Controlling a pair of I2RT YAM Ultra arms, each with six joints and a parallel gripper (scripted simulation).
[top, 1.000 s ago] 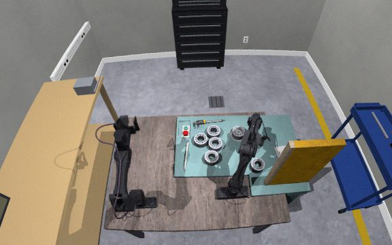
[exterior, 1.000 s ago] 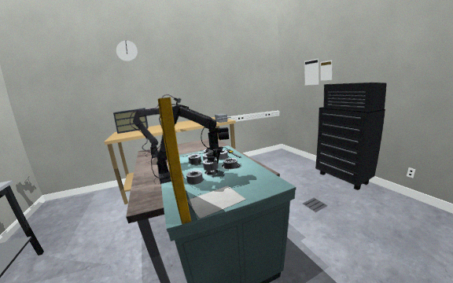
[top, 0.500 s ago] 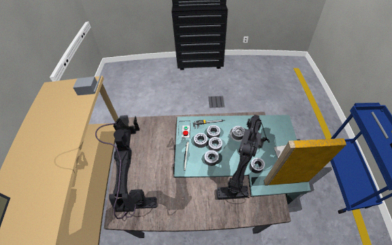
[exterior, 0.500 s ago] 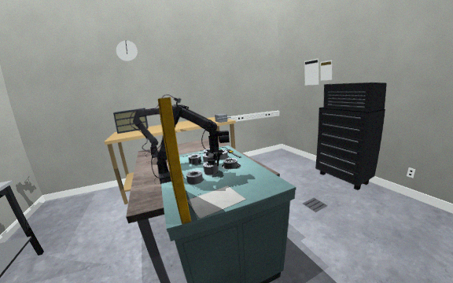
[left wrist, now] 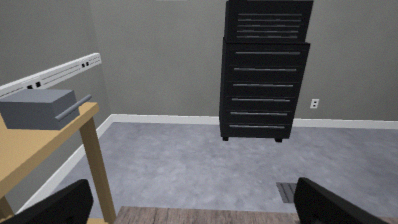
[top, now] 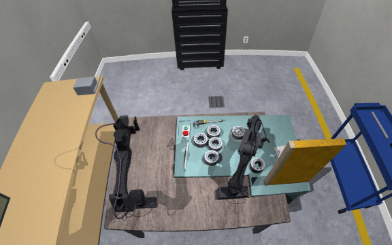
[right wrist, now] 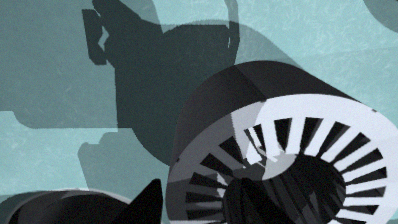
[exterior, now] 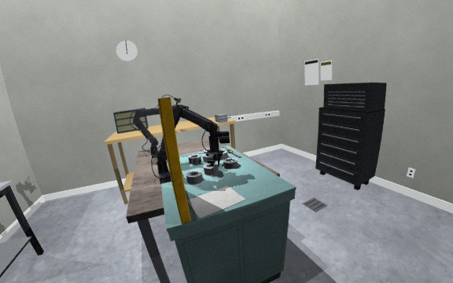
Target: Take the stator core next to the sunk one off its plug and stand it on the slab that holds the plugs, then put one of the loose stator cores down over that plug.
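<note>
A: And here's the right gripper (exterior: 211, 162) (right wrist: 201, 188), low over the teal worktop (top: 230, 168) (exterior: 263, 178)! What have the jaws got?

B: No clamp here: they stand partly apart, one fingertip inside the bore of a stator core (exterior: 211, 169) (right wrist: 280, 112), the other just outside, with the ring wall between them.

A: And where's that core?

B: Right under the gripper, slotted face up, between a front core (top: 257, 165) (exterior: 194, 177) and a rear core (top: 238, 132) (exterior: 230, 163). From above, the arm hides it. Whether a plug runs into it, I can't tell.

A: Over to the left gripper (top: 136, 124) (left wrist: 194, 183)!

B: Jaws wide apart, nothing in them, out over the wooden table (top: 152, 146) (exterior: 145, 196). Four more cores sit grouped on the teal top, near the red-and-green button box (top: 186, 129).
</note>
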